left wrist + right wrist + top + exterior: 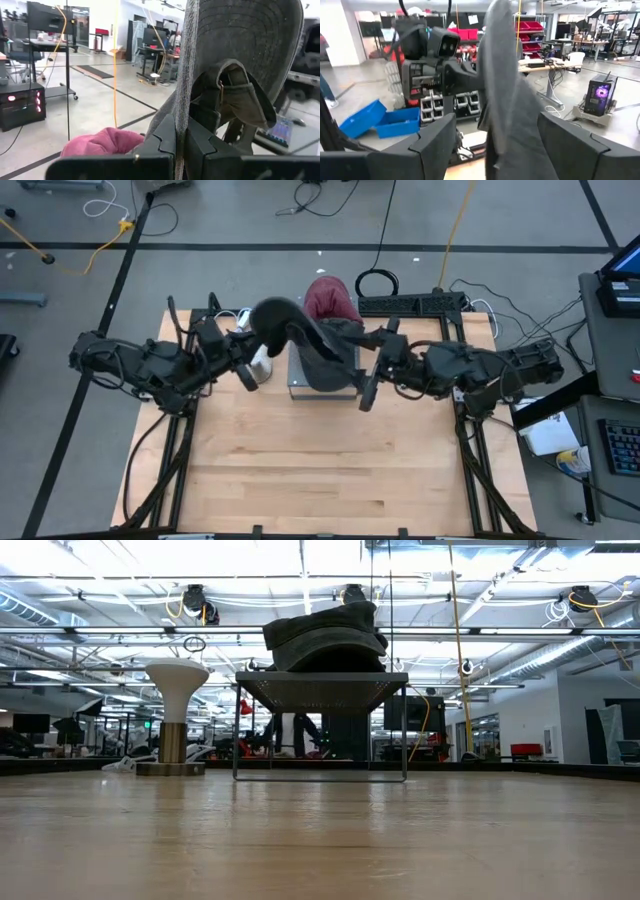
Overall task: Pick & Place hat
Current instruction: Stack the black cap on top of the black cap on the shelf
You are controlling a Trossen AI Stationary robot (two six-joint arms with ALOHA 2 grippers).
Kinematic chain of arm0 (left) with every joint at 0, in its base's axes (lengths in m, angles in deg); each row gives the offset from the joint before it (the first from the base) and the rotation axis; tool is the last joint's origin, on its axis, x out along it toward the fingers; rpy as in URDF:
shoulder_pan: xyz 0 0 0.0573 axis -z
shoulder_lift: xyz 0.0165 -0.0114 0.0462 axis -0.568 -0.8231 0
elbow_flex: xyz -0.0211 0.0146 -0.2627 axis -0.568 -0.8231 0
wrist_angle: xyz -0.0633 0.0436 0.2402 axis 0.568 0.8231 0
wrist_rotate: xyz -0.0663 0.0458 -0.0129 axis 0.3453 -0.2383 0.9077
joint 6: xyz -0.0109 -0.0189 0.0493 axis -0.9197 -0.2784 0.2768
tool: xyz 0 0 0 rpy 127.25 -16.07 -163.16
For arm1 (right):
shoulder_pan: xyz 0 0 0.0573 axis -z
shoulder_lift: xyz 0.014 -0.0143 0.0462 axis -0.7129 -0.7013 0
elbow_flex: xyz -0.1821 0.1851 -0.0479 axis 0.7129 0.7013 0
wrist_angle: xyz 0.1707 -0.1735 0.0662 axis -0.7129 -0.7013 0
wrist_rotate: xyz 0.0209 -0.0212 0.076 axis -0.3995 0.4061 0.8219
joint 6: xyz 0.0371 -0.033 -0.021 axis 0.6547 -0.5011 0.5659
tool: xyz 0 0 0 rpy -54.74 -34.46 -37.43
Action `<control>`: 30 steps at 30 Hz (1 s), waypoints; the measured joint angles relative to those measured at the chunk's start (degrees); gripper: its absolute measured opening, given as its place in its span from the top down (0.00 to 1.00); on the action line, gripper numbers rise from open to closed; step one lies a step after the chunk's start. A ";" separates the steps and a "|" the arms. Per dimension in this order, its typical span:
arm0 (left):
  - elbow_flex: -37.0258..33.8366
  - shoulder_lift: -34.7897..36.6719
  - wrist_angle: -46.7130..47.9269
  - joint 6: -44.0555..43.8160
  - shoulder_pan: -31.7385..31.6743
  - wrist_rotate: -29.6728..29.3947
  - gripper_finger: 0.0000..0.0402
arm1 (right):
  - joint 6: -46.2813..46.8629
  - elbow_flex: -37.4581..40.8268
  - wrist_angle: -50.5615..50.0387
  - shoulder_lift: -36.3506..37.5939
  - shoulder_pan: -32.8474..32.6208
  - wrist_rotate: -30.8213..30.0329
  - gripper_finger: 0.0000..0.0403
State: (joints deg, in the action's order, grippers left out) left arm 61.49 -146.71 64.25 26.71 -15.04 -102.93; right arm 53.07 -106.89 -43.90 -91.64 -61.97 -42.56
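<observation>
The left gripper point(180, 145) was clamped on a dark hat point(285, 320), held above the rack point(320, 690). The right gripper point(495, 140) stood apart around hanging fabric beside it.

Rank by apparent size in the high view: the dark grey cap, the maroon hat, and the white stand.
1. Dark grey cap, largest, draped over the grey metal rack.
2. Maroon hat, smaller, partly hidden behind the cap.
3. White stand, smallest, though the left arm covers part of it.
</observation>
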 joint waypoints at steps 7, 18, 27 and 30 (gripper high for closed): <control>0.02 -3.56 -1.40 -1.20 -1.27 0.64 0.98 | -0.84 0.02 0.09 -2.56 1.18 -0.05 0.31; 0.00 -4.47 -3.27 -1.41 -1.18 1.33 0.98 | -10.14 0.02 -1.60 -4.14 1.42 -7.38 0.51; -0.01 -4.36 -3.63 -2.93 -1.11 2.76 0.95 | -9.66 0.02 -1.65 -4.04 1.45 -5.75 0.97; -0.01 -4.34 -3.68 -2.86 -1.18 4.17 0.95 | -9.74 0.02 -1.67 -3.99 1.43 -5.68 0.98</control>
State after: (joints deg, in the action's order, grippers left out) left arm 61.47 -151.04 60.57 23.85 -16.22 -98.76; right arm 43.33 -106.87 -45.57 -95.62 -60.54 -48.25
